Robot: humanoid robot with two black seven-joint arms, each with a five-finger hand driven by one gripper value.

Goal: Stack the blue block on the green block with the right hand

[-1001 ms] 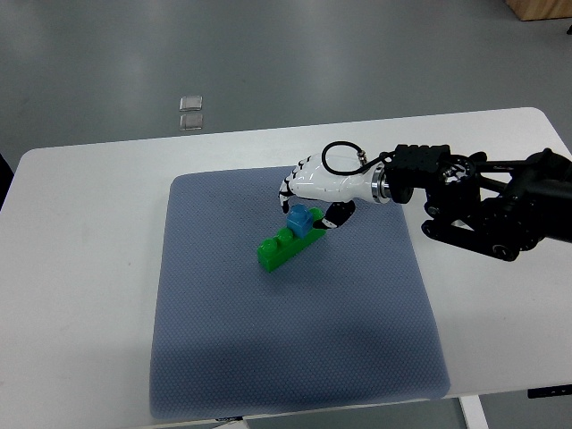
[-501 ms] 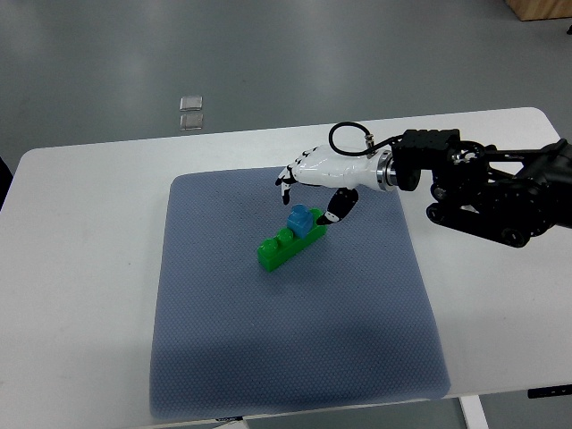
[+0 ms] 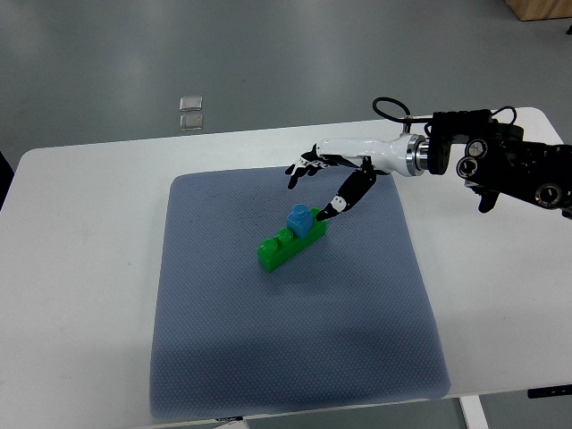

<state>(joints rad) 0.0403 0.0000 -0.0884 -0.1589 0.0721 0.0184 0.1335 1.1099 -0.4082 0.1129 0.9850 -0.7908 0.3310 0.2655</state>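
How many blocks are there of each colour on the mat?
Blue block: 1, sitting on top of the green one
Green block: 1, lying on the grey mat
Total: 2 blocks
The right hand is open and holds none of them.

One blue block (image 3: 299, 219), one green block (image 3: 288, 244) — the blue sits on the green. One grey mat (image 3: 295, 357) on one white surface (image 3: 80, 295) — one robot hand (image 3: 344, 165).
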